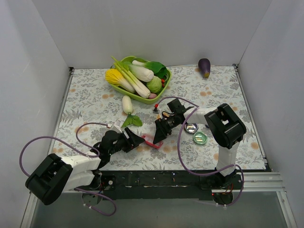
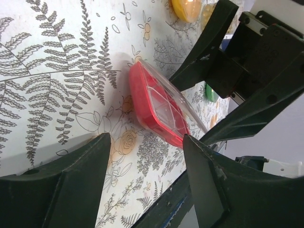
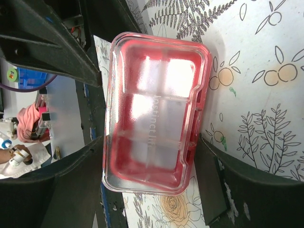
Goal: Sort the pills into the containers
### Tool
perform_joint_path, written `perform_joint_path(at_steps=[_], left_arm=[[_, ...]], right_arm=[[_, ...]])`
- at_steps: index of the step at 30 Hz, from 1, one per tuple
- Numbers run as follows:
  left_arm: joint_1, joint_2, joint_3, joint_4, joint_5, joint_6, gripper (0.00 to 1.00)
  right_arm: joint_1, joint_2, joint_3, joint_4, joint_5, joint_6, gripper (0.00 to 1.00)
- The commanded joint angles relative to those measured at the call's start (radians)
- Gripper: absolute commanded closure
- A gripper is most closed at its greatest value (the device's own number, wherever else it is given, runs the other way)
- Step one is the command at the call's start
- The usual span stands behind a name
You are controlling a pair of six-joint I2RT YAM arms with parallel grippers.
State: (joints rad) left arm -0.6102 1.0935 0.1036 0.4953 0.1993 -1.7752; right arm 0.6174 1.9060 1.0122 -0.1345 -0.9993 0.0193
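Fingers (image 3: 216, 190) of the right gripper (image 1: 157, 136) hug both long sides of the pink pill box (image 3: 154, 114), clamped on it and holding it tilted over the flowery tablecloth (image 1: 90, 95) near the front edge. Over on the left gripper (image 1: 141, 139) the fingers (image 2: 71, 190) are spread with nothing between them, the box just beyond their tips. Glare on the clear lid hides what's inside

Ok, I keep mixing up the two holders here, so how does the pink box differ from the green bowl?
The pink box is flat, rectangular and translucent, split into compartments; the green bowl is deeper, rounded and opaque. The box is far smaller than the bowl. The box is at the near side; the bowl sits at the far side. The bowl is heaped with vegetables; the box holds nothing that big. Both look like plastic containers.
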Motion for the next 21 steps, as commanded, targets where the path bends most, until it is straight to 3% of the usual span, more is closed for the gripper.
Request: perform_joint_path(at_steps=[1, 15, 18, 21], left_arm=[[0.01, 0.051, 0.011, 0.045, 0.003, -0.016, 0.38], [0.01, 0.259, 0.076, 0.065, -0.014, -0.069, 0.39], [0.012, 0.293, 0.1, 0.02, -0.012, -0.067, 0.4], [0.012, 0.325, 0.104, 0.014, -0.003, -0.069, 0.4]], right_arm=[[0.005, -0.024, 0.039, -0.017, -0.013, -0.016, 0.83], [0.021, -0.019, 0.052, -0.054, 0.037, -0.068, 0.82], [0.03, -0.022, 0.068, -0.082, 0.071, -0.096, 0.77], [0.034, -0.024, 0.077, -0.096, 0.088, -0.108, 0.65]])
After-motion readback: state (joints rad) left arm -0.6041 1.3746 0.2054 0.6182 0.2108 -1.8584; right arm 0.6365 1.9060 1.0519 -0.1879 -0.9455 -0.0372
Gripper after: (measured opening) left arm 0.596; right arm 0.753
